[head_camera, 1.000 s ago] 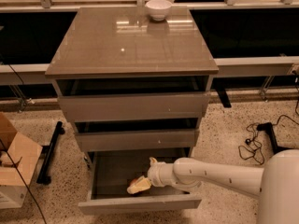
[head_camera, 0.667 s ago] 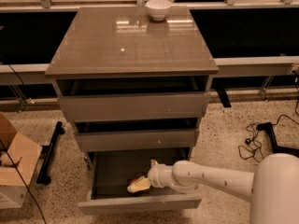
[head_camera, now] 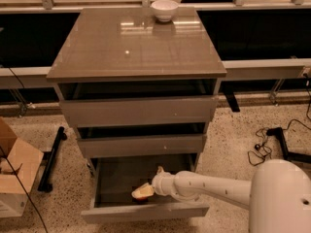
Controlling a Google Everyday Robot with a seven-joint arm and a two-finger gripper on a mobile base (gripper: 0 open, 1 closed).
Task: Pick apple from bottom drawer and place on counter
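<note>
The bottom drawer [head_camera: 146, 211] is pulled open at the foot of the cabinet. My white arm reaches in from the lower right, and my gripper [head_camera: 147, 188] is down inside the drawer near its front wall. A small dark red sliver just under the gripper's pale tip looks like the apple [head_camera: 140, 198]; most of it is hidden. The glossy brown-grey counter [head_camera: 131, 47] tops the cabinet.
A white bowl [head_camera: 164, 9] stands at the back edge of the counter. The two upper drawers [head_camera: 138, 110] are slightly open. A cardboard box [head_camera: 12, 174] and a black bar lie on the floor at left; cables lie at right.
The arm and gripper have moved lower and a little sideways inside the bottom drawer; nothing else has moved.
</note>
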